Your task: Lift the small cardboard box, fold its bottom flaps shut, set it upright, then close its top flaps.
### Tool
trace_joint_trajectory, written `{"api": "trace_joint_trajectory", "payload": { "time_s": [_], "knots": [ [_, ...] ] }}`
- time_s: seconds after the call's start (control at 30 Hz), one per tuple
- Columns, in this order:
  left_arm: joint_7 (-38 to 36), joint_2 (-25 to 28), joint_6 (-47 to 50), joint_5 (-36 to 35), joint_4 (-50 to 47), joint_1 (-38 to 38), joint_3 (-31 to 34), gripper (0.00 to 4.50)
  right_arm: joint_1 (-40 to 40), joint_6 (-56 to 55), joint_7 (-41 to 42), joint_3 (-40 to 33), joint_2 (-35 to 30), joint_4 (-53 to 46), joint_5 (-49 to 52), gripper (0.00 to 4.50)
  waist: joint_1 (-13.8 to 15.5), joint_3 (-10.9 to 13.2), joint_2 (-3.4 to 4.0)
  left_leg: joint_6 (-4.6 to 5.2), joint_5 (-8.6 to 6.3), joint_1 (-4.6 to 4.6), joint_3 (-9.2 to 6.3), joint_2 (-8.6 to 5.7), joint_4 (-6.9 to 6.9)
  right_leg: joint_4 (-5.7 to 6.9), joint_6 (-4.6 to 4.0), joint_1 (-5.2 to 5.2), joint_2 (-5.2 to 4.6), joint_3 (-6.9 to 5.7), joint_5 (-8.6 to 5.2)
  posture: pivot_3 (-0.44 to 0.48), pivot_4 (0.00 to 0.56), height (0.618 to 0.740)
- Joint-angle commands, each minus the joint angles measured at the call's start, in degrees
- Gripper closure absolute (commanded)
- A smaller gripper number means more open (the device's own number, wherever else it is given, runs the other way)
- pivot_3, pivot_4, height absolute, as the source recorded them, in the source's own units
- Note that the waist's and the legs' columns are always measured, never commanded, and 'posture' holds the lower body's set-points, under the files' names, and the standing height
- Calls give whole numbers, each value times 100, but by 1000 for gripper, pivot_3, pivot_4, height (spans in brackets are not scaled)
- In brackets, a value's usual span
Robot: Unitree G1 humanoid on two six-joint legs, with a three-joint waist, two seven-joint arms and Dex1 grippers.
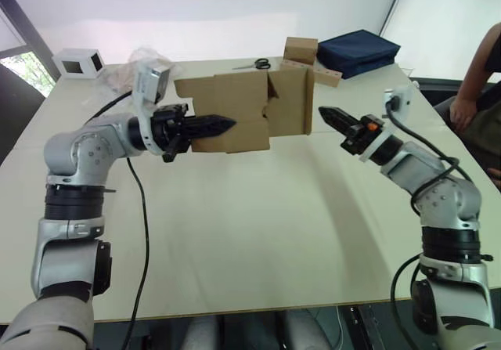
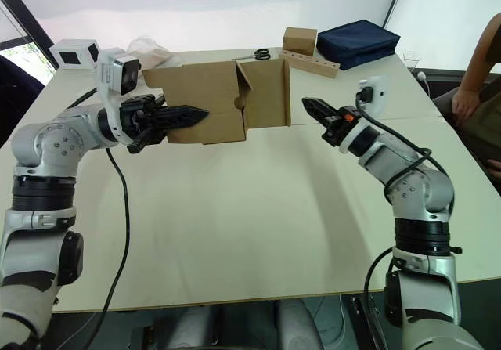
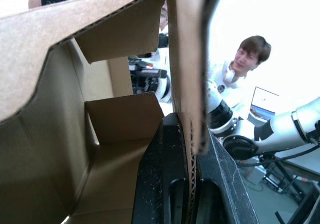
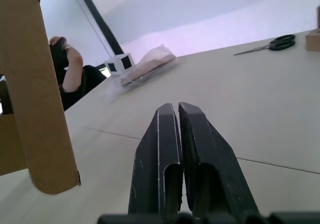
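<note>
Beige table [image 1: 258, 232], left hand [image 1: 223, 123] clamping small cardboard box [image 1: 243, 107] aloft

Lab: seated person [image 3: 245, 68], monitor [image 3: 264, 102], worktable with items.

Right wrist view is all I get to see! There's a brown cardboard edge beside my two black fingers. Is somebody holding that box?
Observer: Yes. The left gripper is pinching one wall of the small cardboard box, with one finger inside and one outside.
Operator: Is my gripper touching it?
Observer: No. The right gripper points at the box from the robot's right side, with a gap between them.
Operator: Are the flaps closed?
Observer: Not yet. The left wrist view looks right into the box, past flaps that stand open.
</note>
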Motion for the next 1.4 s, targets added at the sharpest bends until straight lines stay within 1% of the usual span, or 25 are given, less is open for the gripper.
{"api": "trace_joint_trajectory", "payload": {
  "time_s": [0.03, 0.13, 0.27, 0.47, 0.63, 0.83, 0.93, 0.97, 1.0, 1.03, 1.1, 1.3, 1.4],
  "knots": [
    [-19, -23, -49, -87, -120, -177, 56, 4500, -127, 107, 268, -127, 162, -414, 376, 4364, 6, 0, 0, 0, 0, 0, 0, 0, 0, 0, 0, 1, -1, 0, 0, 0, 150, 740],
    [-50, -44, -88, -31, -10, -234, 28, 4500, -80, 369, 316, -280, 291, -651, 842, 4364, 1, 0, 0, -1, 1, 0, 0, 0, 1, 0, 0, 2, -2, 0, 0, 0, 150, 740],
    [-95, -46, -145, 33, 183, -331, 26, 4500, 88, 603, 236, -345, 376, -964, 1223, 4364, 1, 0, 0, -1, 0, 0, -2, 0, 1, 1, 0, 1, -1, -1, 0, 0, 150, 740],
    [-102, -71, -168, 33, 241, -341, 12, 4500, 313, 780, -99, -498, 707, -1312, 1866, 4364, -8, 0, 0, 0, 0, 0, -2, 0, 1, 2, 0, 0, 0, -1, 0, 0, 150, 740],
    [-54, -119, -115, -15, 122, -244, 10, 4500, 543, 698, -326, -453, 992, -1550, 2062, 4364, -2, 0, 1, 1, 0, 0, -3, 0, 0, 1, 0, 0, -1, -1, 0, 0, 150, 740],
    [-66, -100, -105, -2, 168, -274, 7, 4500, 557, 563, -401, -454, 1247, -1494, 2143, 4364, -7, 0, 1, 0, 0, 0, -2, 0, 1, 2, 0, 0, 0, -1, 0, 0, 150, 740],
    [-87, -84, -110, 9, 187, -288, 2, 4500, 528, 535, -367, -432, 1268, -1448, 2150, 3658, -6, 0, 1, 1, 0, 0, -2, 0, 1, 2, 0, 0, 0, -1, 0, 0, 150, 740],
    [-90, -80, -106, 5, 185, -289, 5, 4500, 524, 532, -362, -429, 1274, -1443, 2161, 3176, -5, 0, 1, 1, 0, 0, -3, 0, 1, 2, 0, 0, 0, -1, 0, 0, 150, 740],
    [-91, -78, -104, 2, 180, -286, 8, 4500, 523, 536, -360, -430, 1279, -1435, 2182, 2902, -6, 0, 1, 1, 0, 0, -2, 0, 1, 2, 0, 0, 0, -1, 0, 0, 150, 740],
    [-91, -75, -103, 1, 176, -283, 10, 4500, 517, 537, -382, -450, 1307, -1418, 2242, 2332, -7, 0, 1, 1, -1, 0, -3, 0, 0, 2, 0, 0, 0, -1, 0, 0, 150, 740],
    [-87, -70, -98, -5, 166, -274, 20, 4500, 507, 531, -416, -496, 1359, -1394, 2364, 1538, -9, 0, 1, 1, 0, 0, -3, 0, 0, 2, 0, 0, 0, -1, 0, 0, 150, 740],
    [-79, -56, -83, -18, 140, -265, 33, 4500, 542, 502, -470, -455, 1426, -1432, 2418, 1538, -8, 0, 1, 0, 0, 0, -3, 0, 0, 2, 0, 0, 0, 0, 0, 0, 150, 740],
    [-71, -58, -82, -22, 154, -283, 43, 4500, 521, 453, -542, -539, 1515, -1393, 2606, 1538, -13, 0, 1, 1, 0, 0, -3, 0, 0, 2, 0, 0, 0, -1, 0, 0, 150, 740]
  ]
}}
